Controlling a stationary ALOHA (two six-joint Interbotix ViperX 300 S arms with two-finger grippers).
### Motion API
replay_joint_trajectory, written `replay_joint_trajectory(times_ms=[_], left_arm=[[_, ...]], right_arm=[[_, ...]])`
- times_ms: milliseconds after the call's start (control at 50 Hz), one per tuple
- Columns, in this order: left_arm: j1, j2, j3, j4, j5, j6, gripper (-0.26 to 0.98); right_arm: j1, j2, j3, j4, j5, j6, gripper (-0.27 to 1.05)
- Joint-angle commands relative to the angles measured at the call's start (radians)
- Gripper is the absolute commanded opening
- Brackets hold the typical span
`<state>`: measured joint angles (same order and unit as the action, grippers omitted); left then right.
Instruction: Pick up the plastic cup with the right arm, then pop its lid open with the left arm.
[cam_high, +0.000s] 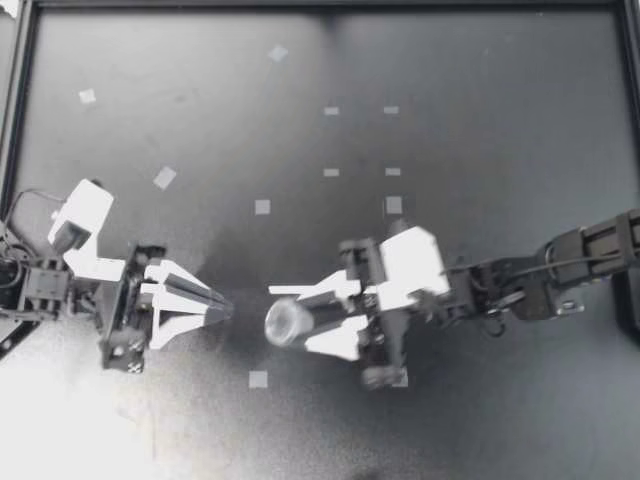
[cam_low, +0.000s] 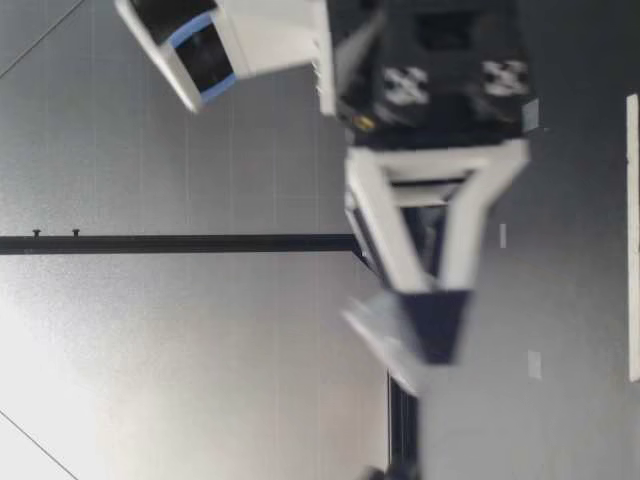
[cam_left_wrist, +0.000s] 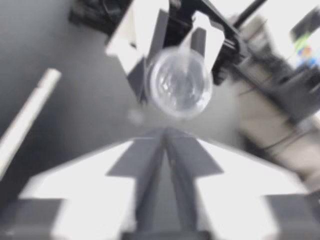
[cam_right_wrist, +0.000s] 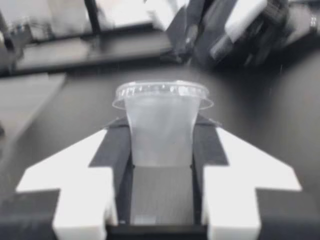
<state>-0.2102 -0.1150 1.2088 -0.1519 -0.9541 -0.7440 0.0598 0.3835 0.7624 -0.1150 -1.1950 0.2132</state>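
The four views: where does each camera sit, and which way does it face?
Top view: above the table, facing down; left gripper, right gripper holding a clear cup.
Low view: table height, facing across; one gripper close.
Left wrist view: along its shut fingers toward the cup.
Right wrist view: along fingers clamping the cup.
Shared: both wrist views show the cup.

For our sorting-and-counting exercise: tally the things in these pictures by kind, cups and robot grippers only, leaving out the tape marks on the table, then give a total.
Cups: 1 (clear plastic cup, clamped in the right gripper)
Grippers: 2 (right gripper, and left gripper, shut with nothing in it)
Total: 3
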Motion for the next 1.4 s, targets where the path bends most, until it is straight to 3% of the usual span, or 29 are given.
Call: replay_joint_trajectory(times_ms=[0, 120, 260, 600, 1380], left_arm=[[-0.002, 0.005, -0.046, -0.002, 0.000, -0.100, 0.61], [-0.002, 0.031, -0.080, -0.028, 0.018, -0.345, 0.84], [-0.002, 0.034, -0.086, -0.032, -0.008, -0.479, 0.79], [-0.002, 0.005, -0.127, -0.037, -0.080, -0.483, 0.77], [-0.002, -0.037, -0.115, -0.037, -0.092, -0.423, 0.77]], right_arm=[[-0.021, -0.031, -0.005, 0.000, -0.084, -0.003, 0.23], [-0.038, -0.029, -0.003, -0.008, -0.178, -0.012, 0.23], [-0.041, -0.025, -0.002, -0.015, -0.207, -0.063, 0.23], [-0.041, 0.011, -0.037, -0.018, -0.199, -0.074, 0.23], [-0.034, 0.114, -0.038, -0.017, 0.025, -0.003, 0.23]])
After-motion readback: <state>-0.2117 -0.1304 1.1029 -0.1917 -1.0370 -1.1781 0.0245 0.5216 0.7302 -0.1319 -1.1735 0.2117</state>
